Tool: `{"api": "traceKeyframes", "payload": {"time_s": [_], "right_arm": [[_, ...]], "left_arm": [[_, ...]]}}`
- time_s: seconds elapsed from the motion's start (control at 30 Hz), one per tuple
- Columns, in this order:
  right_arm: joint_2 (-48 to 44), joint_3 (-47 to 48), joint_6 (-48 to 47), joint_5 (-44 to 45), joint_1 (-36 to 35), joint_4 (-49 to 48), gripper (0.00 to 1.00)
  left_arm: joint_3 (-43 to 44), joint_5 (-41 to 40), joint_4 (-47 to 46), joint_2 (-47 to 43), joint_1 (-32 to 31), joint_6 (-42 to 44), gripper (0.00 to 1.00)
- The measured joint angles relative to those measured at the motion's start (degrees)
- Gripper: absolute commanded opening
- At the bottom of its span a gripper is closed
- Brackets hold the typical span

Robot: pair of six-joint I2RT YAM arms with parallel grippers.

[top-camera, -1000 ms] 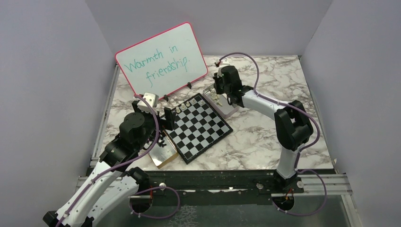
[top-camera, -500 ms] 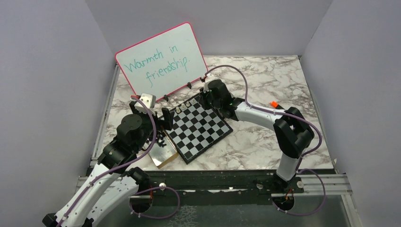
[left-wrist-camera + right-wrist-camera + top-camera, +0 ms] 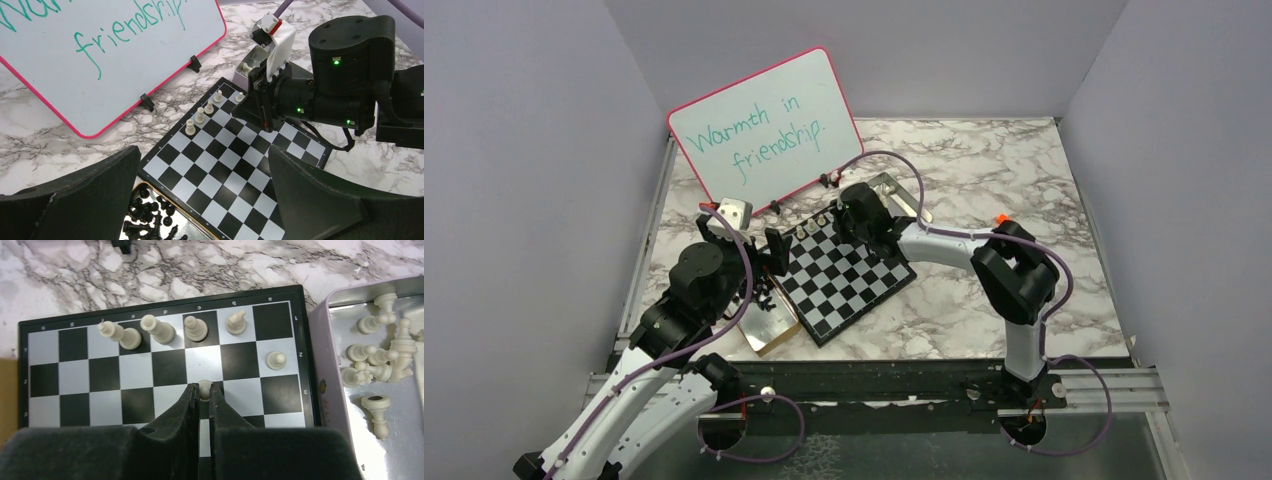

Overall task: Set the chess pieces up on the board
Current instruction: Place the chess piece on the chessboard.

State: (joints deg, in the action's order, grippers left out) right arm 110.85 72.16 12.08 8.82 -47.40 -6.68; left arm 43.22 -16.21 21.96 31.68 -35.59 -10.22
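Note:
The board (image 3: 854,282) lies at the table's middle. Several cream-white chess pieces (image 3: 196,329) stand along its far row, and one pawn (image 3: 276,359) stands in the second row. My right gripper (image 3: 202,390) is shut on a white pawn (image 3: 204,388), low over a dark square in the third row. More white pieces (image 3: 382,362) lie in a silver tin (image 3: 324,365) to the board's right. My left gripper (image 3: 202,155) is open and holds nothing; it hovers over the board's near-left edge and the black pieces (image 3: 150,220) heaped in their tin.
A pink-rimmed whiteboard (image 3: 767,128) leans on black feet behind the board. The gold-edged tin (image 3: 769,322) with the black pieces sits at the board's left side. Grey walls close in the marble table on three sides.
My right arm has swung left from the tin of white pieces to above the board, its jaws shut throughout. The left arm has barely moved.

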Motion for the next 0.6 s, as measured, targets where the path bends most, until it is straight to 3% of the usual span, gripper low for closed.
{"api": "traceKeyframes", "payload": {"time_s": [0.6], "right_arm": [[6.21,4.59,-0.61,6.14,0.04,-1.07,0.06]], "left_arm": [[0.0,0.0,0.0,0.0,0.0,0.02,0.99]]}}
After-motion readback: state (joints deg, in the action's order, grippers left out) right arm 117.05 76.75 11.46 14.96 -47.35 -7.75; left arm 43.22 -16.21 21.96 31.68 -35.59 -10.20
